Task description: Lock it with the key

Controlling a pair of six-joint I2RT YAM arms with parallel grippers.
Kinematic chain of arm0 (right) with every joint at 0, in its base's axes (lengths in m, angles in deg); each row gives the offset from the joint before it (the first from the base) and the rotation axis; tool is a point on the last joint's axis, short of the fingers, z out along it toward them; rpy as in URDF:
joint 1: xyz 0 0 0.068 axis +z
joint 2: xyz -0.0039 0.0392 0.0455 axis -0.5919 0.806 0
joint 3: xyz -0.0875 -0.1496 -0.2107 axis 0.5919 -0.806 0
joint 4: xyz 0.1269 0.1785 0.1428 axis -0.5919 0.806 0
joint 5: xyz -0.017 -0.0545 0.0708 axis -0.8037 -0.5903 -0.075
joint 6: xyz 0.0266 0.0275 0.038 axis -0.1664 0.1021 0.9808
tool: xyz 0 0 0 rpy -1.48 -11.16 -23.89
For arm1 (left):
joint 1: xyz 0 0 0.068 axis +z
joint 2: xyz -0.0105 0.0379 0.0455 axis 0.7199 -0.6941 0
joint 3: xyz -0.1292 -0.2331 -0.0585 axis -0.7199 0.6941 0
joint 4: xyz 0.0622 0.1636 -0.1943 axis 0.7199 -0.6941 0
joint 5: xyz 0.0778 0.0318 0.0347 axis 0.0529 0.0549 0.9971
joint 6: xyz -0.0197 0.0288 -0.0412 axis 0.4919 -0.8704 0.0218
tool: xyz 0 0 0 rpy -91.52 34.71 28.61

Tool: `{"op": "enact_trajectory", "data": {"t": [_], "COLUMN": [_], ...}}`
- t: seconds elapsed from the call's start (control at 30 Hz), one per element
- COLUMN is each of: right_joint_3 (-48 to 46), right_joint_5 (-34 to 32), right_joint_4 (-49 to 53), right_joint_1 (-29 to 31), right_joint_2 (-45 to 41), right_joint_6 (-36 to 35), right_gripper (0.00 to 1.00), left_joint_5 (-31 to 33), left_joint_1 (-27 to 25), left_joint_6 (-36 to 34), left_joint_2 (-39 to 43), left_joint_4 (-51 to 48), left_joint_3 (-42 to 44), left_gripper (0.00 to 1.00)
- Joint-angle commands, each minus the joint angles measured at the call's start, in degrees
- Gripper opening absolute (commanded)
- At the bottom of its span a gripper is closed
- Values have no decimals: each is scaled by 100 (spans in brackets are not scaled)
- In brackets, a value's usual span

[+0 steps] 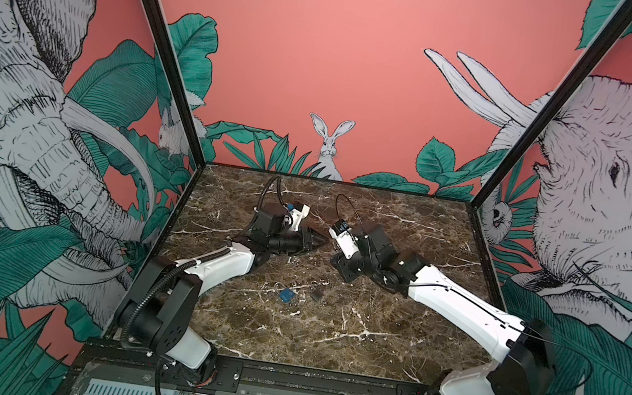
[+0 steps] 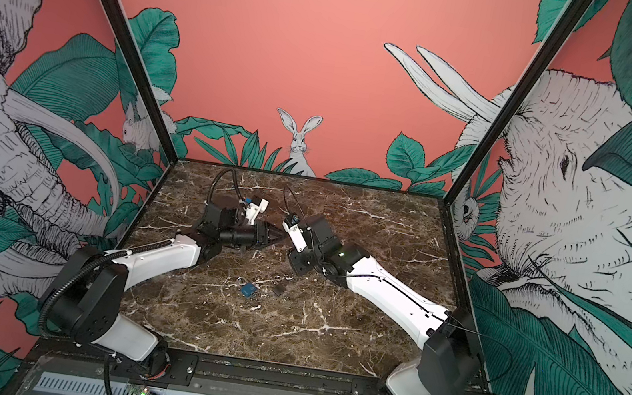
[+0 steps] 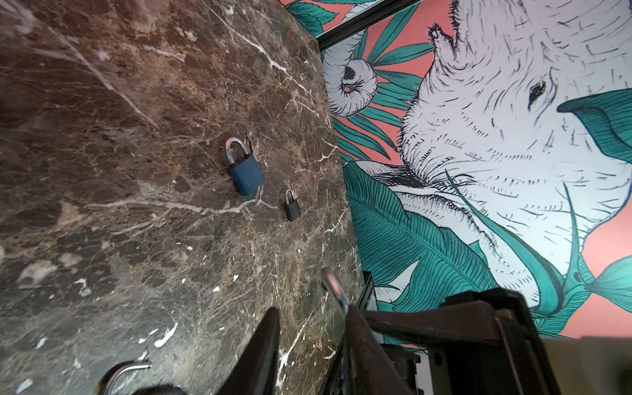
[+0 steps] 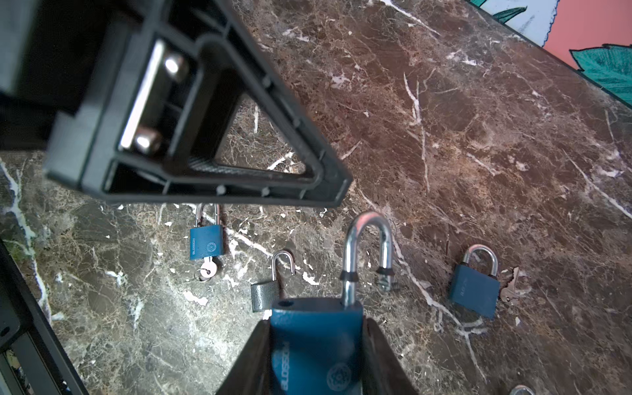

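Left pincer (image 3: 313,309) hangs over the bench (image 3: 136,102) with jaws apart, nothing between them; the shackle of the padlock in the right pincer shows by one finger. Right pincer (image 4: 316,323) clamps the blue padlock (image 4: 318,359) by its body, shackle (image 4: 367,239) standing open. Likely risk: pressing the shackle twists the padlock in the grip.

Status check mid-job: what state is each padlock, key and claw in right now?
Gripped blue padlock: shackle open, held in right claw.
Keyed blue padlock: on table, shackle looks closed, key inserted.
Small grey padlock: shackle open.
Third blue padlock: shackle closed, loose key beside it.
Left claw: jaws apart, gripped padlock's shackle by one finger.
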Motion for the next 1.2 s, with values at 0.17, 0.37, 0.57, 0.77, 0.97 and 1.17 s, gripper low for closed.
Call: {"op": "enact_trajectory", "data": {"t": [0.17,0.37,0.57,0.77,0.97,1.17], "right_joint_3": [36,39,83,76,75,83], "right_joint_5": [-7,-41,-22,-26,-15,-32], "right_joint_4": [-232,-261,-262,-287,-343,-353], "right_joint_1": [61,60,64,73,70,72], "right_joint_2": [-117,-111,-64,-33,1,19], "right_joint_6": [-66,-84,-89,-84,-73,-68], "right_gripper": [14,14,13,13,13,13], "left_joint_5": [-276,-369,-420,-473,-574,-673], "left_joint_1": [-181,-262,-292,-309,-323,-356], "left_joint_6": [189,382,477,565,650,669], "left_joint_2": [-263,-479,-585,-658,-725,-792], "left_joint_4": [291,571,711,842,931,951], "left_joint_3": [-407,-450,-510,-541,-537,-563], "left_gripper": [36,36,36,34,33,30]}}
